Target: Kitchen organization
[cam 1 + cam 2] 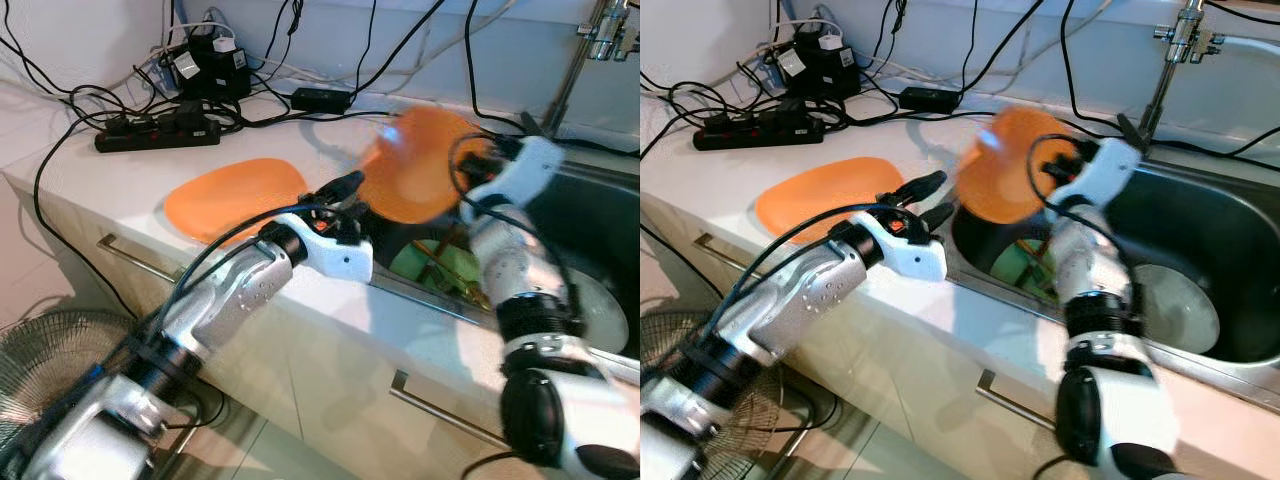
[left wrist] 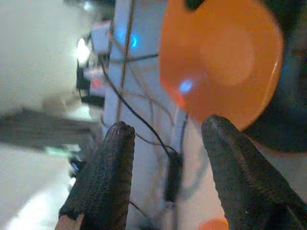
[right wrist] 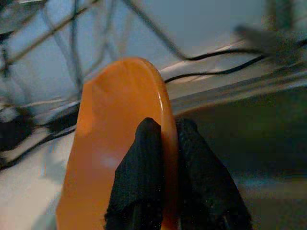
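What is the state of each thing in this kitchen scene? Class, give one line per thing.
Held orange plate: lifted over the sink edge, on edge, blurred.
Right gripper: shut on the held orange plate's rim.
Left gripper: open, near the sink edge, holding nothing.
Second orange plate: lying flat on the counter.
Sink: holds a white plate and green items.
Power strip: on the counter, cables plugged in.

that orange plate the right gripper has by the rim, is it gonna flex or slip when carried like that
Probably stiff: the orange plate keeps its shape, pinched at one edge by the right gripper. It looks smooth and glossy, so it may slip or swing. Likely light, as a narrow rim pinch carries it.
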Controlling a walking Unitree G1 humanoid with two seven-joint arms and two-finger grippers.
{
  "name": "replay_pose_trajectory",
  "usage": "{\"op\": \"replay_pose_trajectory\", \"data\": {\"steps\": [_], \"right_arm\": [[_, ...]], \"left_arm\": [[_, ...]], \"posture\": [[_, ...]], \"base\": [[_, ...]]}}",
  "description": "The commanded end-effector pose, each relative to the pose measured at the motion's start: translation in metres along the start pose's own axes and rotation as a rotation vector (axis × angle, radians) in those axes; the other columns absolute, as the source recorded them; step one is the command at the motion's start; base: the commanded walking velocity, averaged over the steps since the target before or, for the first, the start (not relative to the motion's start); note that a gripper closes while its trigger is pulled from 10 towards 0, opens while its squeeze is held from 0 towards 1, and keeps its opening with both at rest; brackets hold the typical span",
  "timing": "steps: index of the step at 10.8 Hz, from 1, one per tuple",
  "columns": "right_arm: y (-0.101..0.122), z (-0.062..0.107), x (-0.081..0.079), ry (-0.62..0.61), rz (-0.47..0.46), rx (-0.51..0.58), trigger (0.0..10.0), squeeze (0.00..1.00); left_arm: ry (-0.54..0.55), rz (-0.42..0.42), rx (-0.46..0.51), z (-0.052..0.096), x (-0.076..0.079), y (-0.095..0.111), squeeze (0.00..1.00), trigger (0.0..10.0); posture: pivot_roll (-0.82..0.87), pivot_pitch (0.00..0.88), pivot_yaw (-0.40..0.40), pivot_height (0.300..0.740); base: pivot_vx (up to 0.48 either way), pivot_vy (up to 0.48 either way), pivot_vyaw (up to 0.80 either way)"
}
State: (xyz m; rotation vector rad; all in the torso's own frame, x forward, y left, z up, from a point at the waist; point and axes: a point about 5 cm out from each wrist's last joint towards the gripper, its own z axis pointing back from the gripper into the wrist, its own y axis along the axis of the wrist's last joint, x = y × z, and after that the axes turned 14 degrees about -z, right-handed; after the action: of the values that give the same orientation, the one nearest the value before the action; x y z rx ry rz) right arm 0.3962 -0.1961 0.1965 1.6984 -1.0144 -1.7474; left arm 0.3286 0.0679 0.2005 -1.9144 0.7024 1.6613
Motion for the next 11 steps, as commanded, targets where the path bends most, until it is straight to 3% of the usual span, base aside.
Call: {"op": "replay_pose_trajectory", "data": {"steps": [1,3,5,7,8,11], "right_arm": [[0.01,-0.003,-0.002,-0.016,0.024,0.054,10.0,0.0],[0.02,-0.003,0.017,-0.128,0.017,0.12,10.0,0.0],[0.023,-0.002,0.028,-0.173,0.102,0.13,10.0,0.0],[0.009,-0.001,0.029,-0.156,0.274,0.082,10.0,0.0],[0.001,0.001,0.031,-0.156,0.297,0.056,10.0,0.0],[-0.019,0.005,0.038,-0.147,0.417,-0.032,10.0,0.0]], "left_arm": [[0.025,0.077,-0.045,0.003,-0.003,-0.006,0.0,10.0],[0.043,0.194,-0.105,0.006,0.003,-0.009,0.0,10.0],[0.057,0.284,-0.15,0.009,0.007,-0.012,0.0,10.0],[0.107,0.602,-0.306,0.014,0.023,-0.025,0.0,10.0],[0.124,0.732,-0.356,0.016,0.031,-0.026,0.0,10.0],[0.176,0.993,-0.435,0.015,0.033,-0.03,0.0,10.0]], "posture": [[0.15,0.0,0.052,0.74],[0.15,0.0,0.051,0.74],[0.16,0.0,0.047,0.74],[0.16,0.001,0.048,0.74],[0.16,0.004,0.049,0.74],[0.17,0.01,0.046,0.74]], "base": [[0.0,0.0,0.0],[0.0,0.0,0.0],[0.0,0.0,0.0],[0.0,0.0,0.0],[0.0,0.0,0.0],[0.0,0.0,0.0]]}}
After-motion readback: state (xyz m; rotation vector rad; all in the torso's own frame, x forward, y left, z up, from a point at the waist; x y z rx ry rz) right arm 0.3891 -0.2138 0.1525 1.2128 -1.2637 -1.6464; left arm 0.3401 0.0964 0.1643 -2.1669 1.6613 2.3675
